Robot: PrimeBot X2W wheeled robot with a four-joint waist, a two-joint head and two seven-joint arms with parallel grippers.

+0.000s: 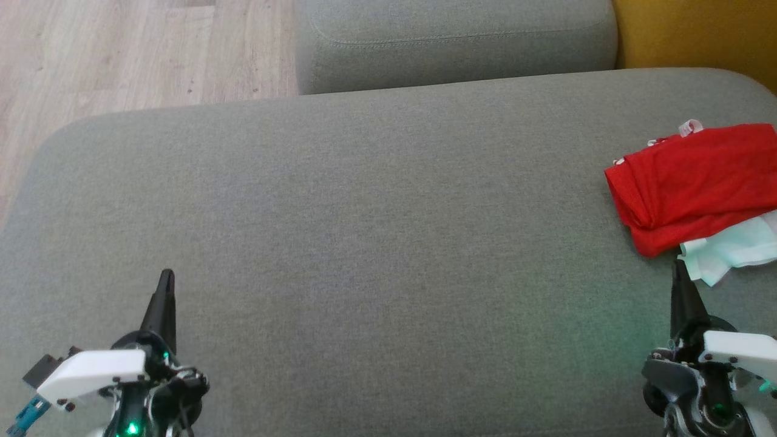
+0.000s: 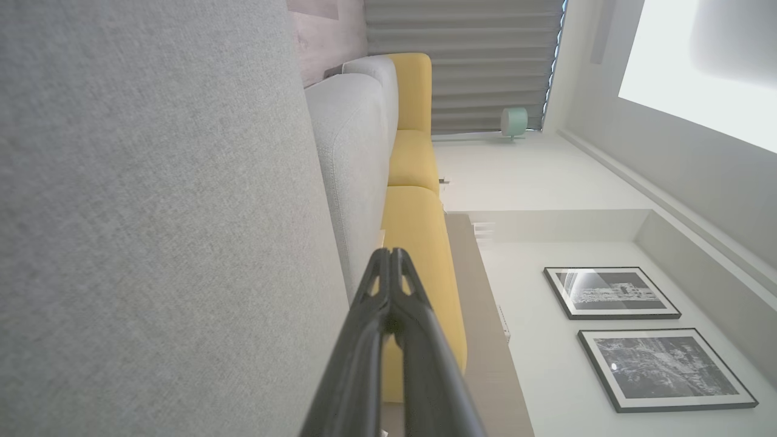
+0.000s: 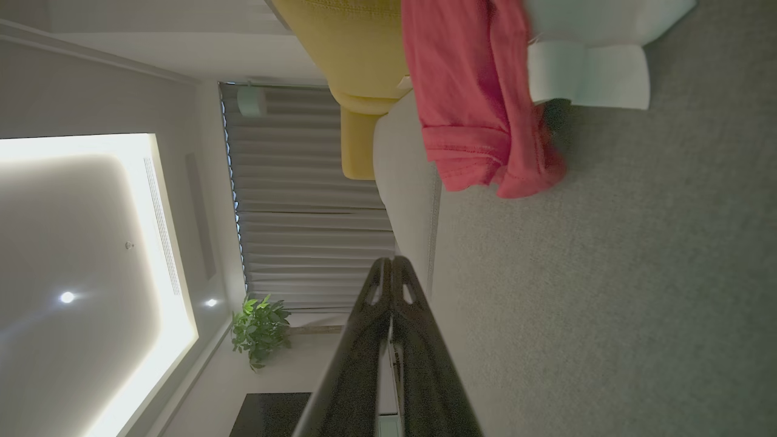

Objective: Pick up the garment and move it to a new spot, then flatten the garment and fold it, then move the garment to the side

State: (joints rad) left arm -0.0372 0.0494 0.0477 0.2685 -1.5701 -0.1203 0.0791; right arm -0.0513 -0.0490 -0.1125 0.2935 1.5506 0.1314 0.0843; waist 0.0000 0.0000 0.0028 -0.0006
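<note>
A folded red garment (image 1: 698, 182) lies at the right edge of the grey sofa seat (image 1: 376, 243), partly over a pale mint-white cloth (image 1: 737, 246). The right wrist view has the red garment (image 3: 479, 103) ahead of the fingers, with the pale cloth (image 3: 589, 73) beside it. My right gripper (image 1: 680, 273) rests low at the right, shut and empty, its tip just short of the pale cloth. Far from the garment, my left gripper (image 1: 166, 280) sits at the lower left, also shut with nothing in it. Both fingertip pairs touch in the wrist views (image 2: 390, 255) (image 3: 391, 262).
A second grey cushion (image 1: 455, 42) stands behind the seat, with a yellow cushion (image 1: 698, 33) at the top right. Wooden floor (image 1: 121, 54) lies off the seat's left edge. Wide bare seat stretches between the two grippers.
</note>
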